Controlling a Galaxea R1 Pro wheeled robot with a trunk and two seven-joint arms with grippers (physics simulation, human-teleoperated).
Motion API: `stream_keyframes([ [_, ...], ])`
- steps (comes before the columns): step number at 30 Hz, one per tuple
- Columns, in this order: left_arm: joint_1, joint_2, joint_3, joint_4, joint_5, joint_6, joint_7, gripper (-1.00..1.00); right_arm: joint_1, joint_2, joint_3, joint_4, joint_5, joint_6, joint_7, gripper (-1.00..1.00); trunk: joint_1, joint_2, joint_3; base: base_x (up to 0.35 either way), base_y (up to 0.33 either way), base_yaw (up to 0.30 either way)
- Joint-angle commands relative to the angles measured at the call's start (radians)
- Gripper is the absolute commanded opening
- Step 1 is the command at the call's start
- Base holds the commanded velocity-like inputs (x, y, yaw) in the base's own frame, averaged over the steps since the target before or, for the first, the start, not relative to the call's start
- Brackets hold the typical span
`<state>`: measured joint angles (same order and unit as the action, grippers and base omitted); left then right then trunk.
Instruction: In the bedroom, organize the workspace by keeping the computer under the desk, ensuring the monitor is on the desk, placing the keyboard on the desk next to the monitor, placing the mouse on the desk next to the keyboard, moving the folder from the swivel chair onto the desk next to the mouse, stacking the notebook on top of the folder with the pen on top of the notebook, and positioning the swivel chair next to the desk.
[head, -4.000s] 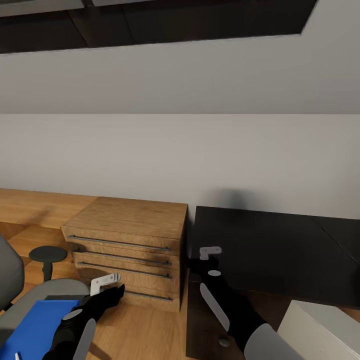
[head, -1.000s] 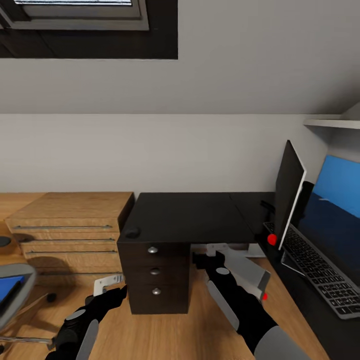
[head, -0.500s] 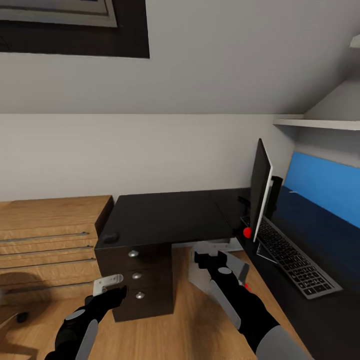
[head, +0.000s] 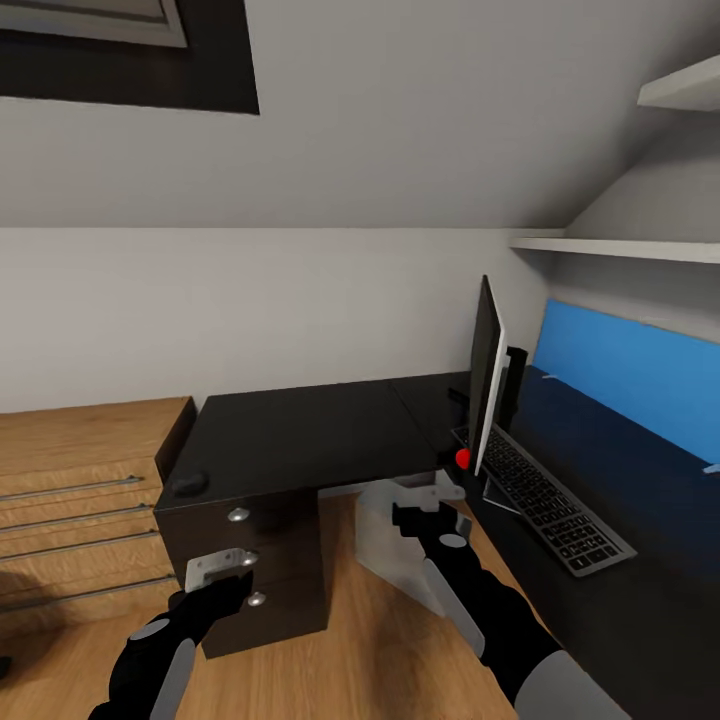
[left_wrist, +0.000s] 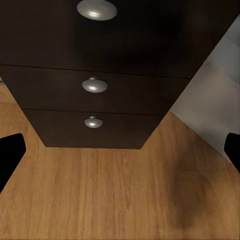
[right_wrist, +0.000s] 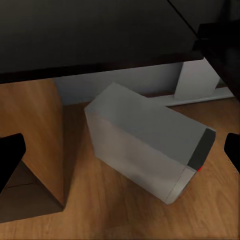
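From the head, a thin black monitor (head: 487, 375) stood on the black desk (head: 330, 430) at two o'clock, a grey keyboard (head: 545, 500) beside it. The right wrist showed a grey computer tower (right_wrist: 145, 140) on the floor under the desk. Left gripper (head: 215, 570) and right gripper (head: 430, 497) hung with jaws spread, empty.

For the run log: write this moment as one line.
phase: facing desk | left gripper: open, empty | right gripper: open, empty | monitor, keyboard: on desk | computer: on floor

One monitor (head: 487, 375), one keyboard (head: 545, 500), one mouse (head: 189, 485) and one red ball (head: 463, 459) sit on the dark worktop (head: 310, 435), with one grey computer (right_wrist: 145, 142) on the floor, three drawer knobs (left_wrist: 94, 85) and two wall shelves (head: 610, 247).
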<state>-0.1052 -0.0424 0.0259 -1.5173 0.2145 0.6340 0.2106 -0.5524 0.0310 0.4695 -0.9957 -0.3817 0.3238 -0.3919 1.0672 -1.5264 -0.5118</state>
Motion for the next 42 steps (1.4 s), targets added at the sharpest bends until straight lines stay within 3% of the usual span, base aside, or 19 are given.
stream_keyframes([
  [1,-0.001,-0.001,0.001,-0.001,0.010,0.004,0.007,1.00,-0.001,-0.001,0.003,-0.001,-0.008,0.003,-0.008,1.00,0.000,-0.001,-0.001,0.000,0.000,-0.023],
  [20,-0.001,-0.001,0.002,-0.001,0.010,0.004,0.007,1.00,0.000,-0.003,0.003,-0.001,-0.008,0.003,-0.008,1.00,0.000,-0.001,-0.001,-0.022,-0.010,-0.002],
  [28,-0.001,-0.001,0.002,-0.001,0.008,0.003,0.008,1.00,0.000,-0.003,0.003,-0.001,-0.008,0.003,-0.008,1.00,0.000,-0.001,-0.001,-0.226,-0.184,0.000],
  [42,-0.001,-0.001,0.002,-0.002,0.009,0.003,0.008,1.00,-0.001,-0.003,0.003,-0.001,-0.008,0.003,-0.008,1.00,0.000,-0.001,-0.001,-0.030,-0.171,0.000],
])
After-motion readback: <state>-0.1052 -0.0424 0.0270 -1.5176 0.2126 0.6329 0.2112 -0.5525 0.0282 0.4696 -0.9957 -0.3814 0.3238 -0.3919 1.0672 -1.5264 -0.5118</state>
